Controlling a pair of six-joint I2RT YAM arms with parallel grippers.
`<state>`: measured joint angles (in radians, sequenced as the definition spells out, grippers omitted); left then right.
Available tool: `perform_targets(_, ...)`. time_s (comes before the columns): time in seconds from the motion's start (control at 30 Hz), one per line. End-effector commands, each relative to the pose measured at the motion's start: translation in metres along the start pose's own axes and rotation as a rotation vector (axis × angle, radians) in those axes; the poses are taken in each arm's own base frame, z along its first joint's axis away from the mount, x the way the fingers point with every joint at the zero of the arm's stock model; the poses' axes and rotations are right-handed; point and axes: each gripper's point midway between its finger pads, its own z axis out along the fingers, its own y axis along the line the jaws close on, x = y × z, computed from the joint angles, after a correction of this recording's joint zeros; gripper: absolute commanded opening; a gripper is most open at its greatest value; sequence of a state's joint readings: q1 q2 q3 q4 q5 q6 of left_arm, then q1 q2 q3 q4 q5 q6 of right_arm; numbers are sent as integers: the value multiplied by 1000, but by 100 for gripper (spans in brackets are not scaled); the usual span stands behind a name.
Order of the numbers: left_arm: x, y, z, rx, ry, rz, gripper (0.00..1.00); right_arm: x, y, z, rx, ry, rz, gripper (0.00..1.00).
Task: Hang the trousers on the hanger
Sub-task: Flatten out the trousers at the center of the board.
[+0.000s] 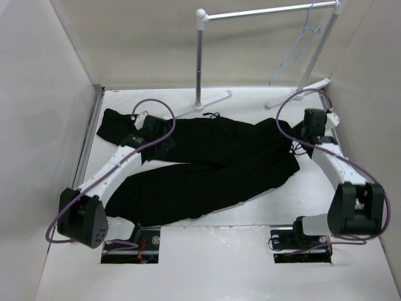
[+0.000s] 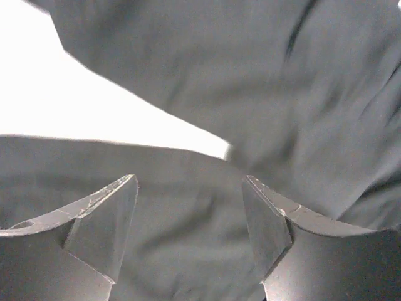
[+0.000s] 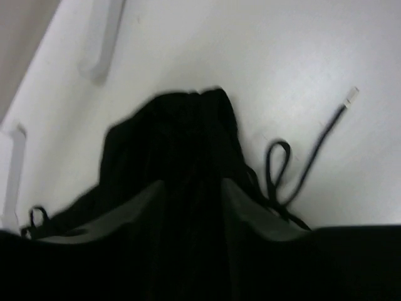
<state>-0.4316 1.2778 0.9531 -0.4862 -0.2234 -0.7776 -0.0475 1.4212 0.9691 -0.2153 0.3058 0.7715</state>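
Observation:
The black trousers (image 1: 213, 163) lie spread across the table, legs to the left and waist to the right. My left gripper (image 1: 150, 127) is low over the upper leg about midway along it. In the left wrist view it (image 2: 188, 179) is open, with grey-looking fabric (image 2: 250, 75) under and between the fingers. My right gripper (image 1: 302, 135) is at the waist end. In the right wrist view it (image 3: 191, 182) is closed on bunched waist fabric (image 3: 169, 125), with the drawstring (image 3: 279, 163) trailing on the table beside it. The pale wire hanger (image 1: 299, 50) hangs on the rack at the back right.
The white tubular garment rack (image 1: 263, 11) stands at the back, its feet (image 1: 213, 100) on the table just behind the trousers. Its feet also show in the right wrist view (image 3: 103, 37). Beige walls close in the left, right and back sides.

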Motion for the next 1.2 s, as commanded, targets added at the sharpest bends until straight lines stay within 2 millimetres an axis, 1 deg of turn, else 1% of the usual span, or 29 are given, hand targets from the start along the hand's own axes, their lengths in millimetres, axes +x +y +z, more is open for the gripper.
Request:
perform_targets(0.0,-44,-13,20,30,-59,-50,66,47,-61,-23,136,91,23,42)
perform_targets(0.03,-57,-14,27,30,-75,-79,65,59,-73,-31,148,108,31,40)
perform_targets(0.07,-66,-16,33,29,-86,-97,65,66,-84,-38,155,115,43,40)
perform_targets(0.1,-75,-21,37,33,-95,-115,65,71,-90,-42,155,119,44,41)
perform_targets(0.13,-82,-27,40,40,-104,-120,65,76,-97,-47,153,122,43,46)
perform_targets(0.2,-91,-34,48,44,-124,-125,65,84,-106,-53,153,130,45,62)
perform_targets(0.23,-92,-37,54,47,-121,-130,65,86,-106,-53,142,137,47,69)
perform_targets(0.27,-91,-37,60,43,-115,-140,65,90,-104,-51,126,153,44,72)
perform_targets(0.33,-91,-33,71,23,-103,-155,65,96,-106,-43,130,194,43,74)
perform_targets(0.37,-90,-29,77,9,-96,-163,65,99,-107,-36,141,212,52,72)
perform_targets(0.4,-91,-25,82,-3,-93,-173,65,100,-110,-29,156,231,65,67)
perform_targets(0.47,-92,-15,90,-29,-84,-200,65,96,-117,-18,189,243,108,46)
perform_targets(0.5,-93,-10,93,-37,-84,-210,65,91,-122,-15,207,240,152,30)
perform_targets(0.53,-96,-4,95,-49,-86,-228,65,85,-127,-15,222,224,188,20)
perform_targets(0.57,-98,3,97,-60,-88,-245,65,76,-132,-17,233,194,220,13)
perform_targets(0.63,-104,13,100,-74,-100,-283,65,60,-147,-29,278,119,280,9)
perform_targets(0.7,-108,21,102,-87,-106,-312,65,48,-162,-41,323,63,305,8)
perform_targets(0.73,-113,25,103,-96,-119,-322,65,42,-171,-49,351,30,322,12)
perform_targets(0.77,-116,27,105,-100,-128,-323,65,39,-176,-53,361,13,332,19)
perform_targets(0.83,-122,37,110,-129,-146,-332,65,35,-183,-63,375,-16,347,36)
perform_targets(0.87,-124,46,113,-148,-147,-344,65,32,-186,-68,380,-37,349,47)
perform_targets(0.9,-128,56,116,-167,-151,-368,65,26,-188,-74,380,-70,347,59)
perform_targets(0.93,-133,65,118,-181,-159,-391,65,20,-188,-80,376,-99,343,68)
perform_targets(0.97,-140,74,119,-192,-170,-415,65,11,-187,-85,375,-132,337,75)
perform_targets(1.0,-147,83,120,-207,-184,-441,65,4,-181,-90,360,-150,319,81)
perform_targets(1.07,-162,97,122,-236,-207,-487,65,-6,-160,-96,299,-164,289,86)
perform_targets(1.1,-170,102,123,-242,-221,-505,65,-11,-145,-98,253,-166,273,87)
perform_targets(1.13,-179,106,124,-250,-235,-516,64,-15,-132,-101,217,-172,259,85)
perform_targets(1.17,-188,110,126,-257,-249,-522,63,-19,-119,-104,180,-173,244,81)
